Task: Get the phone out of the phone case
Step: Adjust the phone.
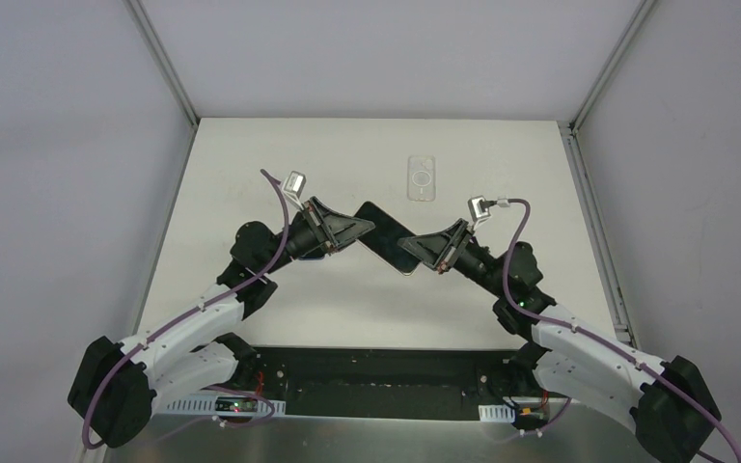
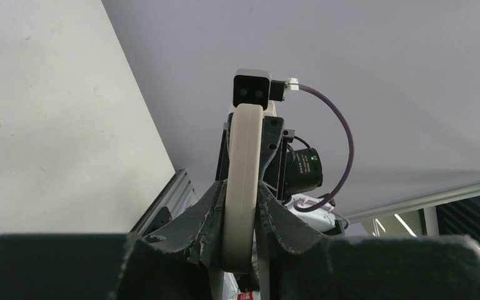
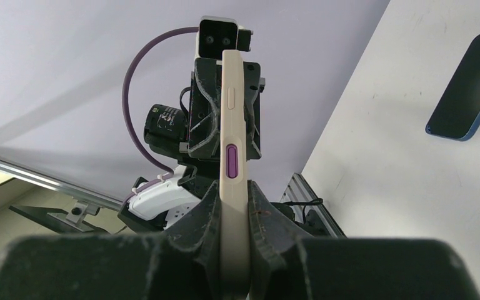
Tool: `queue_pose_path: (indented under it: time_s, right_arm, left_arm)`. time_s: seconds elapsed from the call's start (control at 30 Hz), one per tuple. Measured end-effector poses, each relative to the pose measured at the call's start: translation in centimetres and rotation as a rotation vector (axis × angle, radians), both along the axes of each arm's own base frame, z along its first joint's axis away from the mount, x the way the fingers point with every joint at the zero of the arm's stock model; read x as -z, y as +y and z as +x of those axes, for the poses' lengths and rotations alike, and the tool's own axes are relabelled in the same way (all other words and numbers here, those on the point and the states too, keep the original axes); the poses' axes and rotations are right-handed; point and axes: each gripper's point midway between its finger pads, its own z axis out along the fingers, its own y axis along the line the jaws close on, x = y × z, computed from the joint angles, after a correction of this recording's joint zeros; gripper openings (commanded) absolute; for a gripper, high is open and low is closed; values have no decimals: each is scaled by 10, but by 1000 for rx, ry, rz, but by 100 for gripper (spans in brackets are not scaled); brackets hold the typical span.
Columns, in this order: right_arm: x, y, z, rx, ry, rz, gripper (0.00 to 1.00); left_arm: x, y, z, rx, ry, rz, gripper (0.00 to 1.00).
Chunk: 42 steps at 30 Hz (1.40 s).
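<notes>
**q:** so both arms have the phone pinched up off the table, one at each end. the left gripper is clamped on the far end and the right gripper on the near end. how do you get it out from here?

**a:** in the wrist views the cream phone case sits edge-on between the fingers, with the purple side button facing the right camera. each pair is squeezed onto the front and back faces. i'd say the phone is fully seated, no lip peeled that i can see. trouble is, clamping front and back pins the phone and case together. i'd keep one end firm as the anchor and re-seat the other so it catches only the case rim. then roll that corner back, away from the screen.

**q:** pull hard?

**a:** nah, slow twist. the case looks soft enough to flex and the phone won't. too much torque and it could pop free and drop, so work close over the table. the rim by the button cutouts probably gives first, so i'd start there.

**q:** what's the pale thing with the ring further back?

**a:** a clear phone case lying well apart from the arms, nothing touching it. ignore it.
</notes>
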Motion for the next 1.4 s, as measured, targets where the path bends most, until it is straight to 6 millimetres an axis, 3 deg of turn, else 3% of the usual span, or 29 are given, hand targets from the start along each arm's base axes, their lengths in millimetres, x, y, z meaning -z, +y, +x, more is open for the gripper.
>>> queue_pose_path:
  time_s: [0.1, 0.23, 0.3, 0.43, 0.67, 0.8, 0.83, 0.97, 1.03, 1.1, 1.27, 1.4]
  right_arm:
    - [-1, 0, 0, -1, -1, 4, 0]
    - [-1, 0, 0, -1, -1, 5, 0]
    - [0, 1, 1, 0, 2, 2, 0]
    - [2, 1, 2, 1, 6, -2, 0]
    - [-1, 1, 1, 1, -3, 9, 0]
    - [-2, 1, 1, -1, 6, 14, 0]
    - [-2, 1, 1, -2, 9, 16, 2]
    - [-2, 1, 1, -5, 9, 16, 55]
    - [-2, 1, -1, -10, 10, 14, 74]
    - [-2, 0, -3, -15, 8, 9, 86]
    - [-4, -4, -13, -39, -4, -5, 89]
    - [-9, -13, -25, -46, -33, -16, 84]
  left_arm:
    - [1, -1, -1, 3, 2, 1, 22]
    - [0, -2, -2, 7, 1, 0, 33]
    - [0, -3, -3, 11, -1, 1, 34]
    - [1, -3, -3, 12, 0, 2, 22]
    - [1, -3, -2, 6, 0, 4, 17]
    - [0, -2, -2, 4, -6, 2, 1]
    - [0, -2, -2, 3, -10, 2, 0]
    - [-1, -2, -2, 0, -12, 1, 0]
    - [0, -1, -1, -8, -11, 5, 0]
    - [1, -1, 0, -20, -5, 9, 0]
    - [-3, 4, 3, -56, -5, 1, 0]
    - [-9, 9, 8, -102, -11, -16, 0]
